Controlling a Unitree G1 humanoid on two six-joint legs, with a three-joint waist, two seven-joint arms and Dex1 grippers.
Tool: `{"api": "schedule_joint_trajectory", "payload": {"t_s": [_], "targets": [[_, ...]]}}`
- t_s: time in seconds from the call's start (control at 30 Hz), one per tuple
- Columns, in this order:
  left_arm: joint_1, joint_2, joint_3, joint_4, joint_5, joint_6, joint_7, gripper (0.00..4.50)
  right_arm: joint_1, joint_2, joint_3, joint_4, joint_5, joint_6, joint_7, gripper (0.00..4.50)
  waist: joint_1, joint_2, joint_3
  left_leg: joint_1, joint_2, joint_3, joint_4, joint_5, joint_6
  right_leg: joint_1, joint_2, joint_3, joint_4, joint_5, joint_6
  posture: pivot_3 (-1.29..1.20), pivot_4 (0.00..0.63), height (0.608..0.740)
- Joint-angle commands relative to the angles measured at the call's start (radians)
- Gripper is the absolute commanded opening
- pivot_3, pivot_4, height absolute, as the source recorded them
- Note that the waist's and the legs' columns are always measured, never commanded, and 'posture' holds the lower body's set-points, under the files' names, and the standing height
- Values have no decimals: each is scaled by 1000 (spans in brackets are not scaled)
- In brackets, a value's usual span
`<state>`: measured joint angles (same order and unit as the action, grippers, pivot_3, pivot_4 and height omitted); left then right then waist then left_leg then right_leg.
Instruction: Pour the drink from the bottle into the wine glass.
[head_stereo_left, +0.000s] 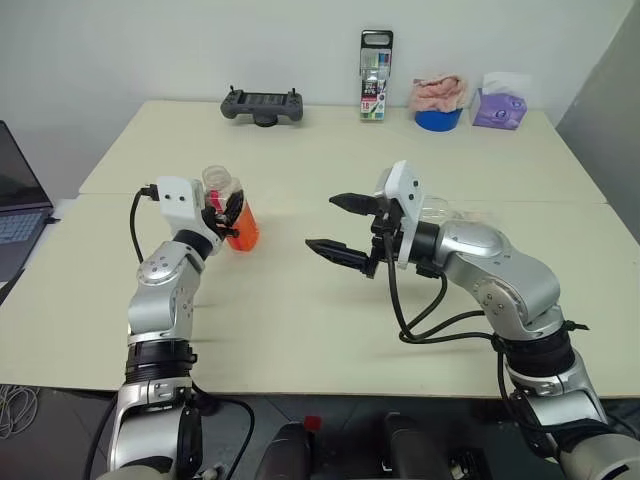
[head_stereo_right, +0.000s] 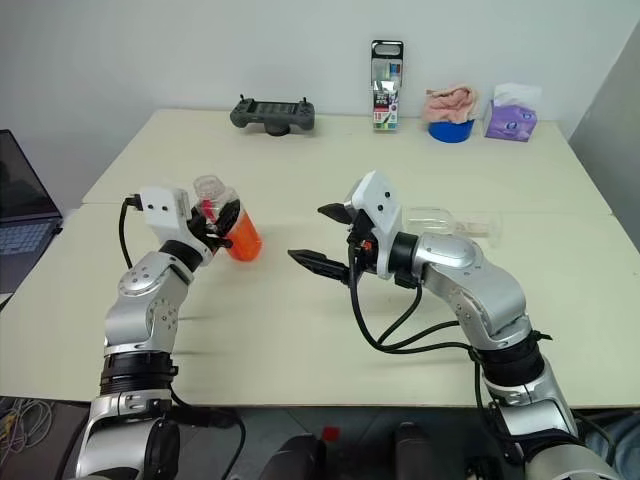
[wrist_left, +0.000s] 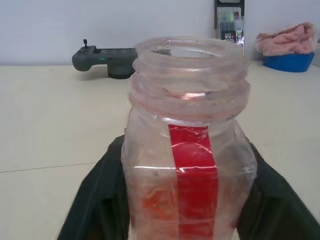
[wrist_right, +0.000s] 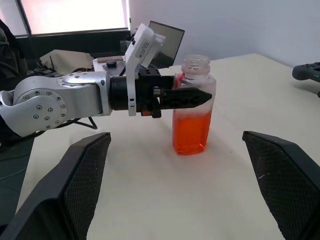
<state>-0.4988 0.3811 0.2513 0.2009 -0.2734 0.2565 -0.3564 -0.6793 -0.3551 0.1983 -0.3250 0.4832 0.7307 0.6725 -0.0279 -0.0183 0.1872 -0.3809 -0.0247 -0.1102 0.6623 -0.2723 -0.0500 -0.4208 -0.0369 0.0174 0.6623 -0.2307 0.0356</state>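
A bottle (head_stereo_left: 235, 215) stands on the worktop (head_stereo_left: 300, 300) at left, the glass (head_stereo_right: 440, 220) lies right, and a controller (head_stereo_left: 262, 105) sits behind.

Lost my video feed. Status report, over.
Left end effector around bottle, uncapped, upright on table. Right end effector open, empty. Path clear.

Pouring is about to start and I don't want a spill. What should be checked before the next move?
1. Bottle cap off: ok, the neck is open.
2. Bottle upright on the table: ok.
3. Drink inside: ok, it fills the lower part.
4. Left gripper firmly on the bottle: cannot tell.
5. Right gripper free: ok, open and holding nothing.
6. Wine glass upright and reachable: cannot tell, just a clear shape behind the right arm.
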Motion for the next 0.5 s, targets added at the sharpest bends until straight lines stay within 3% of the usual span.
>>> {"api": "schedule_joint_trajectory", "payload": {"t_s": [0.03,0.13,0.5], "targets": [[28,-2,14,-45,-10,9,18,3706,-16,-10,-13,-15,-8,-19,10,4500,-1,0,0,0,0,0,0,0,0,0,1,0,0,0,0,0,150,740],[51,-6,14,-65,-9,13,29,4465,-13,-19,-17,-13,-9,-19,12,4500,-2,0,0,0,1,0,0,0,0,0,1,0,0,0,0,0,150,740],[163,-20,15,-203,-28,81,48,4465,-5,-77,-47,38,-51,-55,25,4500,-2,0,0,0,0,0,0,0,0,0,1,0,0,0,0,0,150,740]]}}
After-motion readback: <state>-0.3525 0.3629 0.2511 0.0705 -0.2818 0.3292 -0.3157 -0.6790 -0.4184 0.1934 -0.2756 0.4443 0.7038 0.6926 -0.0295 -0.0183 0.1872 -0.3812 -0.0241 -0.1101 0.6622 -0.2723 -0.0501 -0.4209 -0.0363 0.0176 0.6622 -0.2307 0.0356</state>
